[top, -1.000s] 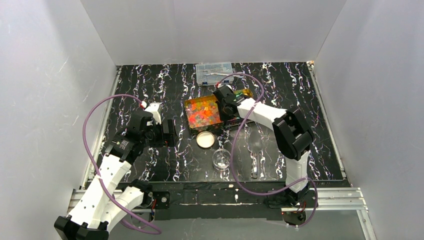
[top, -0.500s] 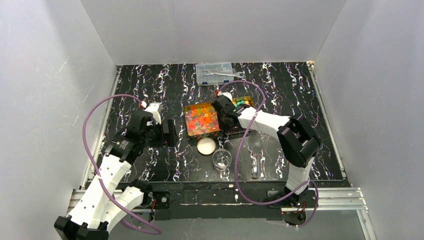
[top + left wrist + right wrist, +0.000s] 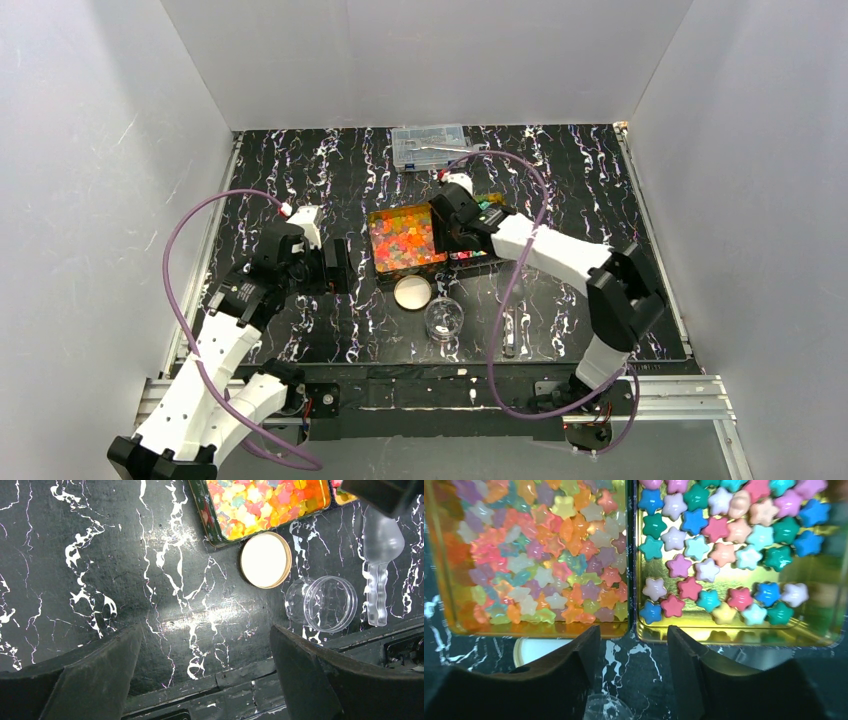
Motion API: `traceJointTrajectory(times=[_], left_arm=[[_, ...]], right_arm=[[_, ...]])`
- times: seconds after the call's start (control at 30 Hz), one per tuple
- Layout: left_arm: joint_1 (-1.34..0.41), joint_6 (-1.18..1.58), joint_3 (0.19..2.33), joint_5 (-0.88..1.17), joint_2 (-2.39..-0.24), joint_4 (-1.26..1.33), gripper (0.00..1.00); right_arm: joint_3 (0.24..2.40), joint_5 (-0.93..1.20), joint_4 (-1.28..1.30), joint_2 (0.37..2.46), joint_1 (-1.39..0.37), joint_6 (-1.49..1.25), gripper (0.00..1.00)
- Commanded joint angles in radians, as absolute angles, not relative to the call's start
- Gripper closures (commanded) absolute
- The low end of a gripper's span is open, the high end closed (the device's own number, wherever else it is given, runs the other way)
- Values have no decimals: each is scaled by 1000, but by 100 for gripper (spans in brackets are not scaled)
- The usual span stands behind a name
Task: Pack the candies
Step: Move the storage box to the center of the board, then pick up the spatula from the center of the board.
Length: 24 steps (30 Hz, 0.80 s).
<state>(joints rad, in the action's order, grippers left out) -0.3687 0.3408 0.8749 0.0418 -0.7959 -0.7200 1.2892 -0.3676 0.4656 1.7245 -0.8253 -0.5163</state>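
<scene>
The candies are small stars in two gold trays that sit side by side. Translucent orange, yellow and pink candies (image 3: 539, 555) fill the left tray (image 3: 403, 240). Opaque pink, blue and teal candies (image 3: 724, 545) lie in the right tray (image 3: 659, 635), which my right arm mostly hides from above. My right gripper (image 3: 633, 637) hovers open over the seam between the trays at their near edges, with nothing between its fingers. My left gripper (image 3: 205, 630) is wide open and empty over bare table, left of the trays.
A cream round lid (image 3: 412, 292) and a clear jar (image 3: 444, 318) sit just in front of the trays. A frosted scoop (image 3: 380, 565) lies to the right of the jar. A clear compartment box (image 3: 430, 145) stands at the back.
My right gripper has gone from shut to open, and its elbow has swung out to the right. The left tray, tilted a second ago, now lies flat. The left arm has barely moved.
</scene>
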Motion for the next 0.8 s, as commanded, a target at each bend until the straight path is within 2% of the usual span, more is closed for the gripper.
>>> traceJointTrajectory(times=[0.0, 0.23, 0.43, 0.77], left_arm=[[-368, 336, 871, 44, -778, -742, 1], [-369, 337, 870, 57, -768, -742, 1], [-369, 341, 870, 58, -756, -742, 1], [-368, 341, 869, 78, -755, -743, 1]], right_arm=[[1270, -418, 483, 1585, -828, -502, 37], [1119, -431, 533, 1388, -828, -521, 26], [992, -424, 599, 1247, -828, -558, 22], [851, -405, 706, 1128, -828, -641, 16]])
